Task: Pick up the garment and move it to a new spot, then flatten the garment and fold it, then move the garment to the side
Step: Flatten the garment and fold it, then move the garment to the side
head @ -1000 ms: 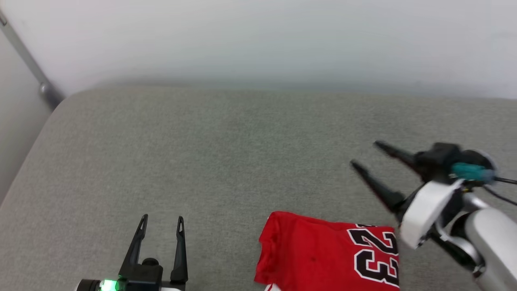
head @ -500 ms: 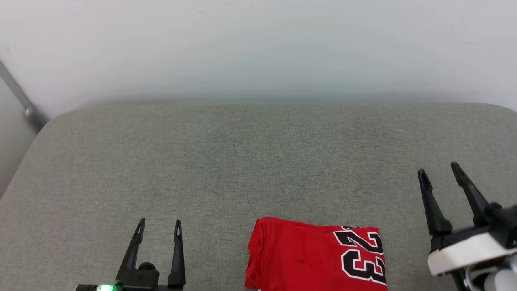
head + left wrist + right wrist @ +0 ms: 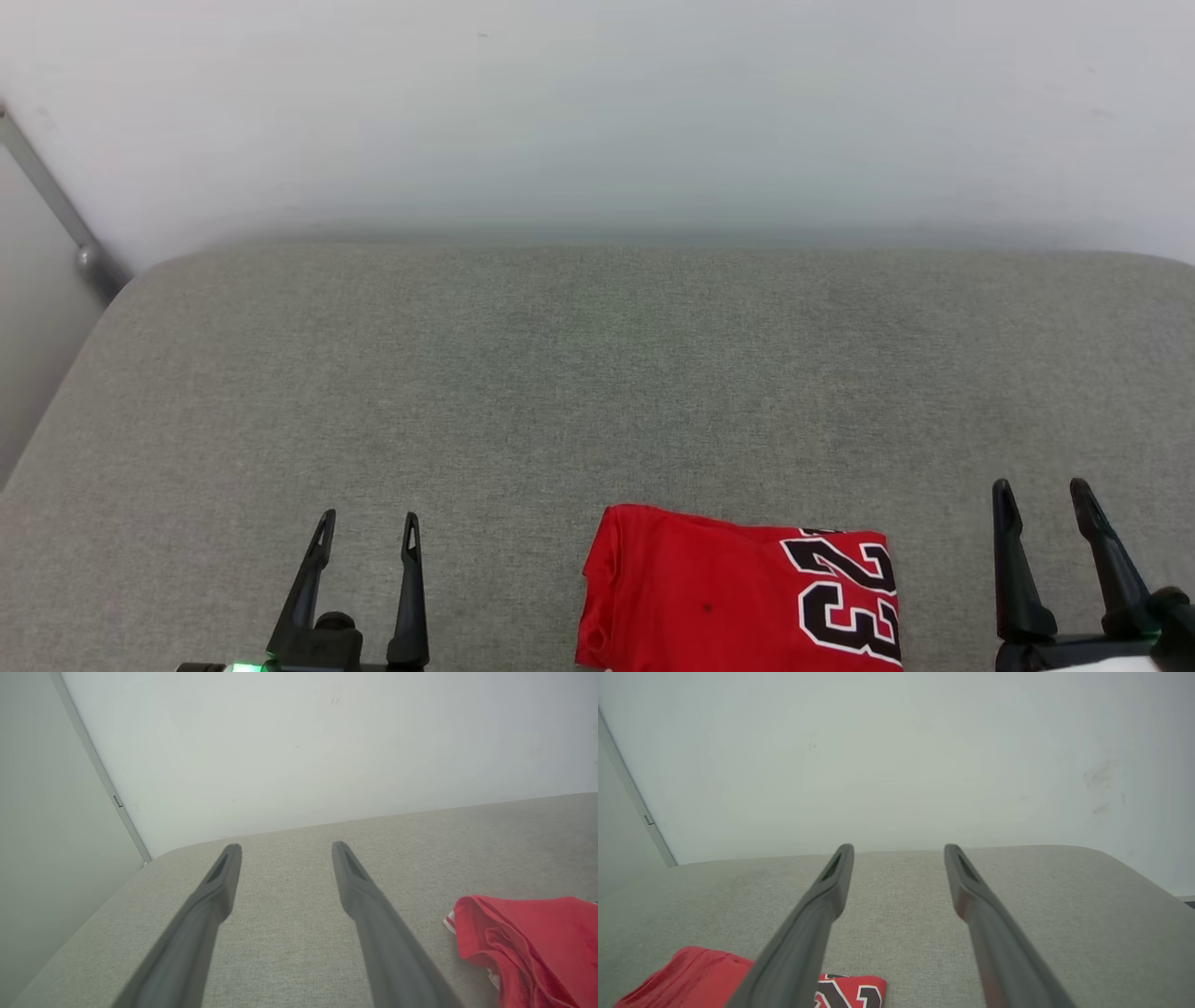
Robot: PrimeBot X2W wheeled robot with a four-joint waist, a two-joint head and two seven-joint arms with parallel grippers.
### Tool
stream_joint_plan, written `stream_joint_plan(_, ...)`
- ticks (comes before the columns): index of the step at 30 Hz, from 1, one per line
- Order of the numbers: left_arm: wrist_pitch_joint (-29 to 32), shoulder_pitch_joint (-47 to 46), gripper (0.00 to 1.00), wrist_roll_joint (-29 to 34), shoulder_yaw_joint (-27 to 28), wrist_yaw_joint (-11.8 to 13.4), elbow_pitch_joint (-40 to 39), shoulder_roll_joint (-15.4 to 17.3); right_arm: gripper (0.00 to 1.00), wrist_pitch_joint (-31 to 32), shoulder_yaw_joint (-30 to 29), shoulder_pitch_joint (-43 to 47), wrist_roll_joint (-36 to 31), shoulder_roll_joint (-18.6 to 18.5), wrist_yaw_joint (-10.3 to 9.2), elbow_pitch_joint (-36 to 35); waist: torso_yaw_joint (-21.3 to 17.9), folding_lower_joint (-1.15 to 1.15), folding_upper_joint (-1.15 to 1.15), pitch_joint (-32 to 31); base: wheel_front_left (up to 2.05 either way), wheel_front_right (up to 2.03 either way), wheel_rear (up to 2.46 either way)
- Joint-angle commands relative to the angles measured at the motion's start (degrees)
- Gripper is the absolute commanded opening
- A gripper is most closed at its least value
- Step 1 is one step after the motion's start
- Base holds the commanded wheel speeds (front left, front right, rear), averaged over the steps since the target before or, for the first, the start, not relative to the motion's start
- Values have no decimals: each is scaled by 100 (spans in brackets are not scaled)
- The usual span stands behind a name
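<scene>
I see the folded red shirt (image 3: 738, 593) lying on the grey cushion (image 3: 560, 373) at the bottom of the head view, right of centre, between my two tools. The left tool (image 3: 369, 515) and right tool (image 3: 1042, 485) both stand spread and empty, apart from it. I judge the cloth light, limp and quick to unfold, so I'd pinch its thick folded left edge through all layers.

The garment (image 3: 709, 597) runs off the edge (in every view); its remainder is unseen.
</scene>
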Motion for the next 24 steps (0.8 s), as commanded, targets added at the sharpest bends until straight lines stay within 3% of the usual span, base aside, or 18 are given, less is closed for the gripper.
stream_joint_plan(1,-13,57,100,17,18,-19,-25,-7,100,-8,-34,141,-5,50,-5,-72,15,0,0,-5,0,0,0)
stream_joint_plan(9,-13,90,100,48,73,-71,-42,-53,100,-9,-35,302,102,73,-4,-70,40,0,0,-11,0,0,0)
stream_joint_plan(16,-13,125,100,54,111,-89,-57,-98,100,-9,-235,-228,18,62,-4,-317,17,0,0,10,0,0,0)
stream_joint_plan(20,-13,87,100,56,128,-109,-37,-119,100,90,-133,-809,65,-322,-4,-464,9,0,0,33,0,0,0)
stream_joint_plan(24,-13,39,100,68,130,-146,-25,-126,100,1161,341,-1326,423,-1033,-5,-410,16,0,0,64,0,0,0)
